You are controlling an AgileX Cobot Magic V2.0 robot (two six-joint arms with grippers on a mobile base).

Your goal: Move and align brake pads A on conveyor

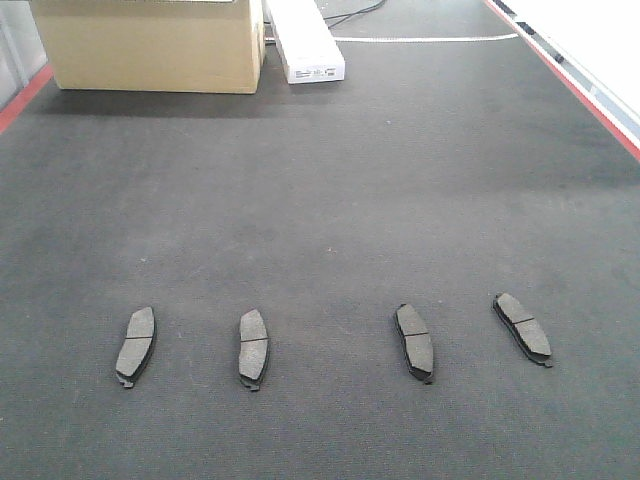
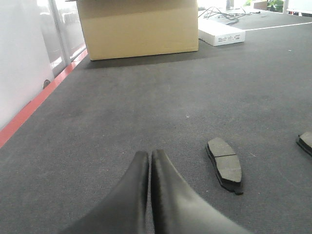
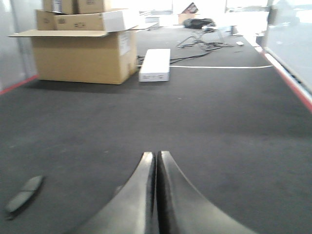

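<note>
A matte, felt-like charcoal conveyor edged in red carries four curved, grooved brake pads A in a loose row toward 6 o'clock. A cardboard box sits at 11 o'clock, contents hidden. Left gripper and right gripper hover with jaws pressed together, empty.

Four brake pads A lie side by side on the conveyor.
</note>
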